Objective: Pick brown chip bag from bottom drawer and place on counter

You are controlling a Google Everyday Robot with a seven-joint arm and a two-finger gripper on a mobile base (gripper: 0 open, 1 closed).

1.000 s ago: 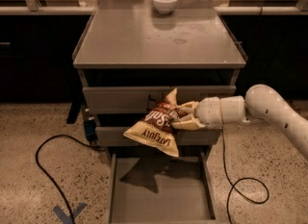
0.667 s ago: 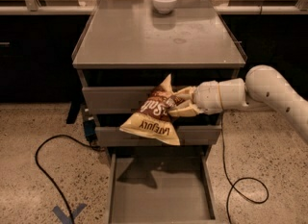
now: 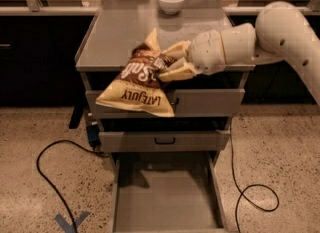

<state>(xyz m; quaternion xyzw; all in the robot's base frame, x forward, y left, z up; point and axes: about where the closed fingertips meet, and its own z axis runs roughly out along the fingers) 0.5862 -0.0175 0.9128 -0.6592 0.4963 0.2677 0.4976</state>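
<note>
You have the gripper just over the front edge of the counter, near the middle of that edge, with the arm reaching in from the right side. Its two fingers are pinching the upper end of the brown chip bag. The bag hangs tilted from that grip: its top corner stands above the counter surface, while the lower cream end droops past the front edge and covers part of the top drawer front. Below the second drawer front, the bottom drawer is pulled out toward you with its flat floor in view. A white bowl sits at the counter's rear edge.
</note>
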